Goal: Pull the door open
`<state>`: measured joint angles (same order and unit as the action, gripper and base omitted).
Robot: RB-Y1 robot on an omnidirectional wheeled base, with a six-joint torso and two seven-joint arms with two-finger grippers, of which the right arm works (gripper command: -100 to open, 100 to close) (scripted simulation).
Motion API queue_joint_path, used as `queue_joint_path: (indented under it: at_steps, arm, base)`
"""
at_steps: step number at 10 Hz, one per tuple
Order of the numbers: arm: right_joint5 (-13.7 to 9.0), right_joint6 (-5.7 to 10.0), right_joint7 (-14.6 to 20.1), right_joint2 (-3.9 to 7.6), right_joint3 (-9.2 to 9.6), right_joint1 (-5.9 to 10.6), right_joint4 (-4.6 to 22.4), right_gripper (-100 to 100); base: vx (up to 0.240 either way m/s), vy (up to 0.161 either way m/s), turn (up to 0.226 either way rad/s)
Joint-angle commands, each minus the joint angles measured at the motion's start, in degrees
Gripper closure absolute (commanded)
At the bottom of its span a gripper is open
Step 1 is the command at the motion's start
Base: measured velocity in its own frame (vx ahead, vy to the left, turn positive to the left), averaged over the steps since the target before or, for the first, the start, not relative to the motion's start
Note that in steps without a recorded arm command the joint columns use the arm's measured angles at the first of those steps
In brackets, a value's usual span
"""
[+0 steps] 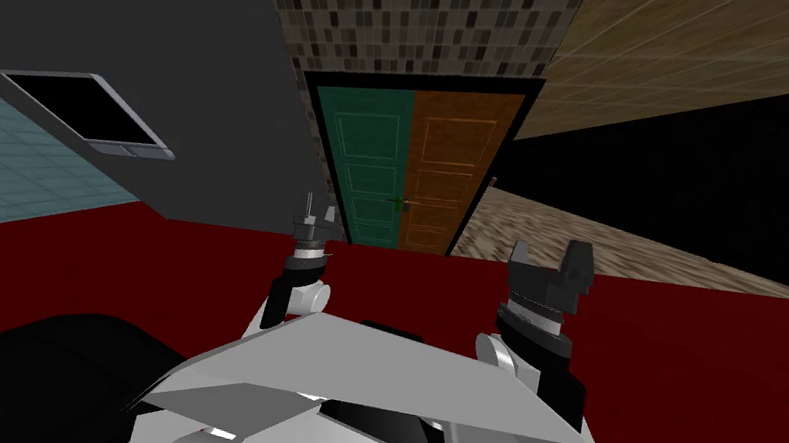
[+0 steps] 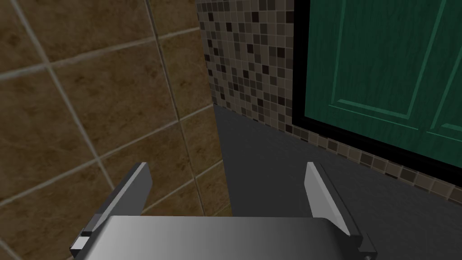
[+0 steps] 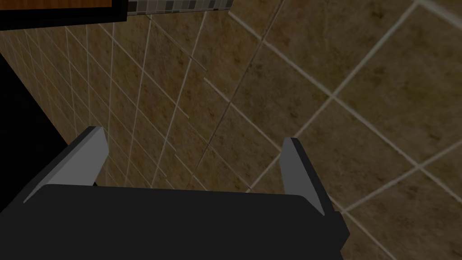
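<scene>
A dark red floor (image 1: 708, 391) runs to a mosaic-tiled wall (image 1: 420, 5) at twelve o'clock. Set in that wall is a black-framed double door (image 1: 440, 155), shut. Its green leaf (image 1: 363, 157) is at eleven o'clock and its orange leaf (image 1: 460, 124) at one o'clock, with a small handle (image 1: 401, 202) at the seam. The left gripper (image 1: 318, 213) and right gripper (image 1: 550, 259) are raised well short of the door, fingers spread wide, gripping and touching nothing.

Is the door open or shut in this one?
Shut: the door, with green and orange halves, sits flush inside its black frame with no gap showing.
</scene>
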<state>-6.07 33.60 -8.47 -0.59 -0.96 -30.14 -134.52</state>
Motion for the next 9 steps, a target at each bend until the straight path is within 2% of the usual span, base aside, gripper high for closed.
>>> queue_joint_path:
  at_steps: [1,4,9]
  arm:
    - [0.2,-0.14,0.8,0.81,-0.02,0.29,1.2,-100]
    - [0.4,-0.33,1.9,1.89,-0.05,0.71,2.9,-100]
    - [1.1,-0.96,5.6,4.98,-0.15,2.04,8.5,-100]
  base:
    - [0.059,-0.068,0.011]
    - [0.177,0.072,0.008]
    - [0.193,0.068,0.016]
